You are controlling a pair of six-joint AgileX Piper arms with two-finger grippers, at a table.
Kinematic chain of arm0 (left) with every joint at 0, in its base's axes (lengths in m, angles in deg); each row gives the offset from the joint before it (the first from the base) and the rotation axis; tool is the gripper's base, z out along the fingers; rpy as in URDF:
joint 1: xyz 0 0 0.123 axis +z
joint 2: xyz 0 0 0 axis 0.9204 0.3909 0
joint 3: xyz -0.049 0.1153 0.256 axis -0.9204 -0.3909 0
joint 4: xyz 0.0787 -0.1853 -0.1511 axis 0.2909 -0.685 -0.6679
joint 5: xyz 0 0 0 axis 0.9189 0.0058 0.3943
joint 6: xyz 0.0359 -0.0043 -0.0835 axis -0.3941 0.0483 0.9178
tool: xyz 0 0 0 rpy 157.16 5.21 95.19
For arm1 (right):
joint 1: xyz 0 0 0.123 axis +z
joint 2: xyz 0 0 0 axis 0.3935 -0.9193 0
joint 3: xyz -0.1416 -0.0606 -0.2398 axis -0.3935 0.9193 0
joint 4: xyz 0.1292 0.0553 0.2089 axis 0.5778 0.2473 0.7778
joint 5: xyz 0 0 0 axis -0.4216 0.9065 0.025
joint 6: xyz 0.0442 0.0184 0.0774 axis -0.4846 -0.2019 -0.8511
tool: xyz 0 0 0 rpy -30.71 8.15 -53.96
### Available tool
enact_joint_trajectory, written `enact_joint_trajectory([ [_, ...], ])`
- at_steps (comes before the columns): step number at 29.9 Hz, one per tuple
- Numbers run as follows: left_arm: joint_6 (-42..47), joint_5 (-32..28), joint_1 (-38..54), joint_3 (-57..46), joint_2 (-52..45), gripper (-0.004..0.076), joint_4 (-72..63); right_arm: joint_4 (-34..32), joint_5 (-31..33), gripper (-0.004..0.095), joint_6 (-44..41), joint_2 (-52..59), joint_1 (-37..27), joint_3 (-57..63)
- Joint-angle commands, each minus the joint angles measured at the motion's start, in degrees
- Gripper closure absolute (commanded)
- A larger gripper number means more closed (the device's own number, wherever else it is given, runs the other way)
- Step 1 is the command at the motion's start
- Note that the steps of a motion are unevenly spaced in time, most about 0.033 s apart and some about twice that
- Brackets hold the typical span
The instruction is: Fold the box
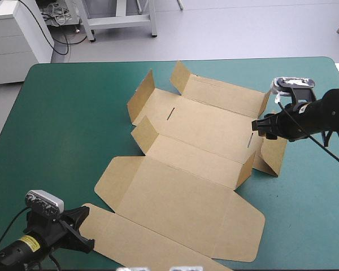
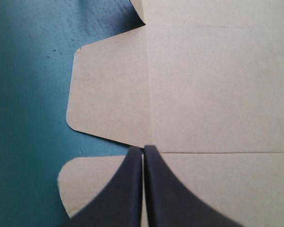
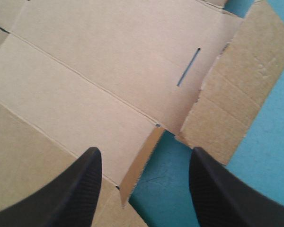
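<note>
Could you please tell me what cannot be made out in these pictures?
High view: the near edge of the box, cut off by the picture's bottom.
Left wrist view: the part of the box behind the shut left gripper, hidden by it.
Right wrist view: most of the box, out of view.
</note>
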Motion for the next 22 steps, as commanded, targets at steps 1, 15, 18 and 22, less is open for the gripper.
enact_joint_trajectory([
  [1, 0.24, -3.36, -0.18, 1.42, 0.81, 0.0732, -1.76, 3.38, -2.09, 0.0401, 0.68, 3.41, -0.66, -1.49],
  [15, 0.24, -3.46, -0.18, 1.42, 0.81, 0.0732, -1.76, 2.45, -2.09, 0.0401, -0.37, 13.02, -0.66, 6.26],
  [18, 0.24, -3.46, -0.18, 1.42, 0.81, 0.0732, -1.76, 2.54, -2.09, 0.0402, -0.37, 12.91, -0.66, 6.26],
  [22, 0.24, -3.46, -0.18, 1.42, 0.81, 0.0732, -1.76, 2.54, -2.09, 0.0402, -0.37, 12.91, -0.66, 6.26],
])
